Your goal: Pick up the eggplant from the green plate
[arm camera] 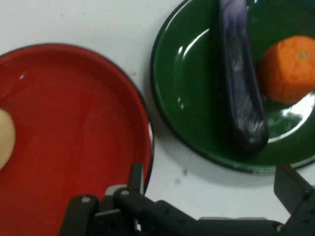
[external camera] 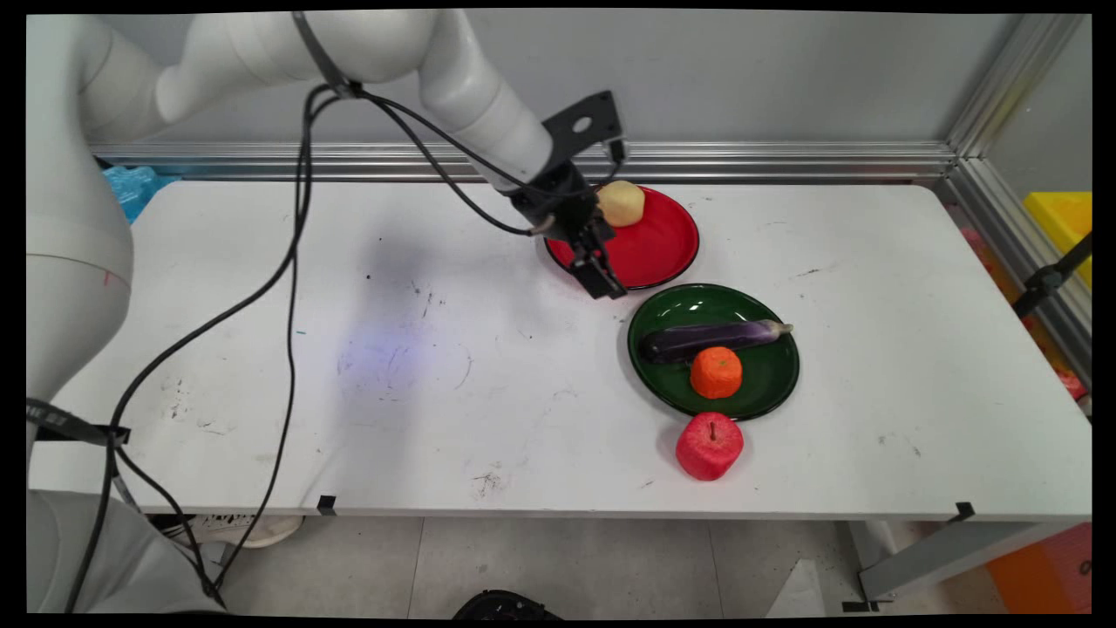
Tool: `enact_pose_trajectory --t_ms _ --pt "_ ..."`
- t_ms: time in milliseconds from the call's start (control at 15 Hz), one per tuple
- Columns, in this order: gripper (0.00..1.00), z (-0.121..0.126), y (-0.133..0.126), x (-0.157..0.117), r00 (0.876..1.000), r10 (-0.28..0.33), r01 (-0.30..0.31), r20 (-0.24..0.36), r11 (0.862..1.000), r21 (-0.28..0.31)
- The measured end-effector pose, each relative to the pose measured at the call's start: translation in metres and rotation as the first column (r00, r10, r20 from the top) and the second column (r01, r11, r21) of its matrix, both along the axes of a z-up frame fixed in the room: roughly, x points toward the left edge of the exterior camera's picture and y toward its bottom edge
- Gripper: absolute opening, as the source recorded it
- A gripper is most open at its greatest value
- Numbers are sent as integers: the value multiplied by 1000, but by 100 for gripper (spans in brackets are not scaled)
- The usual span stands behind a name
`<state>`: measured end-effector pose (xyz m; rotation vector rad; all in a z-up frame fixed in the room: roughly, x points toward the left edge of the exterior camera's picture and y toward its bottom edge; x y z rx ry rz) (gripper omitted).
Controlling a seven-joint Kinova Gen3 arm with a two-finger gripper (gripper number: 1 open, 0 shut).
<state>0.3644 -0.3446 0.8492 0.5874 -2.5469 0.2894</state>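
Observation:
My black gripper hangs open and empty over the near left rim of a red plate. A pale yellow potato-like piece lies on that plate's far side, just right of my wrist. In the hand view my gripper straddles the strip of table between the red plate and a green plate. The green plate holds a purple eggplant and an orange; both eggplant and orange show in the hand view. The pale piece peeks in at the left edge.
A red apple sits on the table just in front of the green plate. Black cables hang from the arm over the table's left half. An aluminium rail runs along the back, and a yellow bin stands beyond the right edge.

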Motion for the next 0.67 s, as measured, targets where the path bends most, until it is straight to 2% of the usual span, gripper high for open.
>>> enact_pose_trajectory --t_ms 267,667 --pt "100 -15 0 -27 999 13 -13 -29 1000 1" --pt "100 -41 0 -50 998 30 -30 -50 1000 -5"
